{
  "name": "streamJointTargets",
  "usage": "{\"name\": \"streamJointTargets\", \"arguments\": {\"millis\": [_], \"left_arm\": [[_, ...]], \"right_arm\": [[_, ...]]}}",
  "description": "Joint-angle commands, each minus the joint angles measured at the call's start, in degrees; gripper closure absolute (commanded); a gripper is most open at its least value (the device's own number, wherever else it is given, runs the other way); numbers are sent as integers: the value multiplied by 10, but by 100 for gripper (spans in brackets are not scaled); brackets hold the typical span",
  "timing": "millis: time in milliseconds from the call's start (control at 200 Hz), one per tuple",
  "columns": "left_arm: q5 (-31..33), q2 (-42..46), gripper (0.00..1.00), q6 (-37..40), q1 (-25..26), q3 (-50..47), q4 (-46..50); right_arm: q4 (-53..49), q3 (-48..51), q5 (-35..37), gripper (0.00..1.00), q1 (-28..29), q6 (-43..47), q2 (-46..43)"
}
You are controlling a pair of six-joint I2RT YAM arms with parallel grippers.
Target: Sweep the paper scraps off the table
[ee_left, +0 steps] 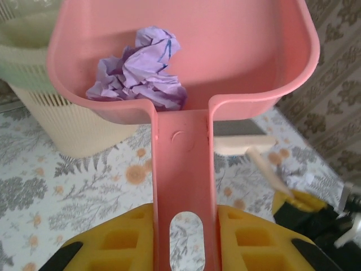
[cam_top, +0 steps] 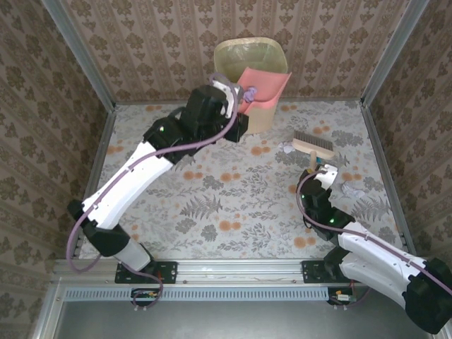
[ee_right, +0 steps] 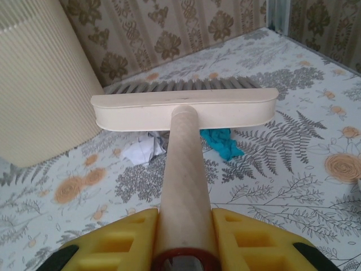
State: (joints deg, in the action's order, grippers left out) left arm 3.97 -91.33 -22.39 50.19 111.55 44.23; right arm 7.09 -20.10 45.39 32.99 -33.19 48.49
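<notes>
Whitish cloth table (cam_top: 212, 183) with grey leaf and orange flower print, aluminium rails (cam_top: 233, 268) along the bottom edge, brown damask walls (cam_top: 141, 42) on three sides.

Lower right of the top view: the right gripper (ee_right: 185, 237) has its yellow fingers clamped narrow on the round handle of a cream wooden hand brush (ee_right: 186, 110). The brush head lies crosswise just past the fingers, bristles pointing away toward the back wall. Paper scraps (cam_top: 351, 188) are still on the table:
- A teal scrap (ee_right: 223, 141) sits just right of the handle, near the brush head, on the near side.
- A white scrap (ee_right: 141, 149) sits just left of the handle, partly under the head.
- One more white bit is right of the right gripper in the top view.
- The white scrap left of the handle is just left of the brush head in the top view.

Upper centre of the top view: the left arm reaches far across the table. The left gripper (ee_left: 185, 226) is closed tight on the flat handle of a pink plastic dustpan (ee_left: 225, 51), which is lifted off the cloth. A lilac crumpled scrap (ee_left: 141, 73) lies inside the scoop, against the back lip on the left of the wrist frame.

Farthest back, against the back wall, stands a cream ribbed plastic bin (cam_top: 251, 53). In the top view the dustpan overlaps its right front. In the left wrist view the bin is at left, behind the scoop. Cannot tell whether the pan touches the bin.
</notes>
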Motion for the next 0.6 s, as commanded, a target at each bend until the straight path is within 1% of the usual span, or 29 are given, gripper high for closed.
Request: {"name": "streamJointTargets", "arguments": {"millis": [0, 75, 150, 260, 320, 370, 475, 595], "left_arm": [[-91, -43, 100, -22, -29, 87, 51], [-120, -88, 100, -28, -47, 163, 78], [-159, -145, 100, -42, -69, 259, 110], [-231, -240, 100, -75, -103, 410, 153], [-270, -281, 100, -105, -125, 465, 153], [-307, -303, 100, -139, -145, 473, 126], [-377, -322, 100, -208, -182, 443, 45], [-404, -332, 100, -261, -205, 417, -31]], "right_arm": [[18, -24, -23, 100, -4, 20, 8], [24, -26, -33, 100, -4, 25, 13], [28, -27, -41, 100, -4, 29, 17], [29, -30, -50, 100, -4, 35, 20], [28, -31, -51, 100, -4, 37, 20], [30, -31, -53, 100, -4, 39, 20], [29, -33, -56, 100, -4, 42, 20], [26, -35, -57, 100, -4, 46, 17]]}}
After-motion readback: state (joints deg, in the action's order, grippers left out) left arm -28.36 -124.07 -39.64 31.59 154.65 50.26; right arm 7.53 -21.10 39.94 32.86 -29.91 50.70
